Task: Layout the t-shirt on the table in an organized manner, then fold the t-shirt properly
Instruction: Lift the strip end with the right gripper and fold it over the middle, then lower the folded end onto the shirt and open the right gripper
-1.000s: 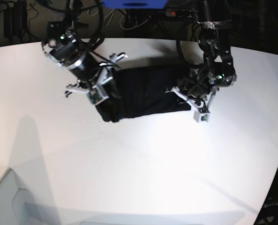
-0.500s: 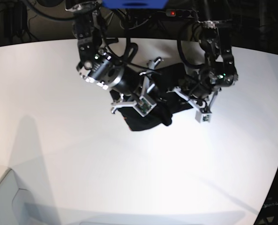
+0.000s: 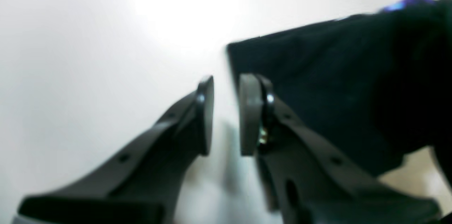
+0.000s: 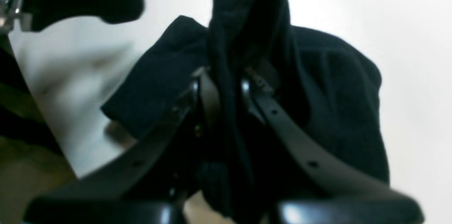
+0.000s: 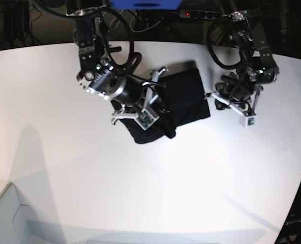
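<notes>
Mid-fold: the right end effector (image 4: 224, 100) grips a bunched fold of the t-shirt (image 5: 183, 96), which lies partly folded far on the worktop (image 5: 140, 193); the left end effector (image 3: 226, 114), narrowly parted, holds nothing. Folding remains unfinished.

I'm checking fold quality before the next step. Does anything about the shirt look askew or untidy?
Yes. The black cloth t-shirt lies half folded on the white table, its near end bunched into a lump. The right gripper pinches a gathered ridge of cloth; the left gripper is empty beside it.
</notes>
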`<state>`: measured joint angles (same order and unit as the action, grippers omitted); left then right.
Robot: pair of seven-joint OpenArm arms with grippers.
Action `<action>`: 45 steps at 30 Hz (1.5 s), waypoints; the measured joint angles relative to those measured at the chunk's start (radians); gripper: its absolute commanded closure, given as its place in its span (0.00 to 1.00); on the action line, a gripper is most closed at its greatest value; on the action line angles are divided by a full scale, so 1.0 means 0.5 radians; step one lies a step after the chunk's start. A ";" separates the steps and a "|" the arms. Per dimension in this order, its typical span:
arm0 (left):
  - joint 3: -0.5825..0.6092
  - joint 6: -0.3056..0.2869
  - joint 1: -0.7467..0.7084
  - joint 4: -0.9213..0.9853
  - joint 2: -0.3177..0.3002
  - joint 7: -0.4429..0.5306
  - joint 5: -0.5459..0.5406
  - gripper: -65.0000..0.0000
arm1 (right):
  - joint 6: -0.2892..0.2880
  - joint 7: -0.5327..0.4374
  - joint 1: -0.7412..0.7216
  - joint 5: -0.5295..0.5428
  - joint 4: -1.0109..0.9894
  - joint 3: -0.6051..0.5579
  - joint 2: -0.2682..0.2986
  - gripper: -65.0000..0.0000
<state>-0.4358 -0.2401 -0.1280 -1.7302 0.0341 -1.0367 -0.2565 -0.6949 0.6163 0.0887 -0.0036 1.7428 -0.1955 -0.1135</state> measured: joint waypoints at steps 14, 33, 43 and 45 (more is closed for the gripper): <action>-0.105 0.000 0.092 0.383 -0.002 0.065 -0.039 1.00 | 0.000 0.023 0.008 -0.001 0.224 -0.011 -0.008 1.00; 0.175 0.108 0.145 0.494 -0.008 0.163 -0.089 1.00 | 0.000 0.002 -0.119 0.002 -0.170 -0.298 -0.015 1.00; 0.176 0.108 0.034 0.353 -0.002 0.114 -0.101 1.00 | 0.000 0.008 -0.193 0.000 -0.322 -0.292 -0.006 1.00; 0.176 0.108 0.034 0.341 -0.002 0.085 -0.086 1.00 | 0.000 0.008 -0.204 0.002 -0.322 -0.292 -0.007 1.00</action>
<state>-0.3477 -0.1864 -0.1108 -1.5597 0.0334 -0.9943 -0.2996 -0.6949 0.6201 -0.0135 -0.0029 1.5818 -0.3416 -0.1169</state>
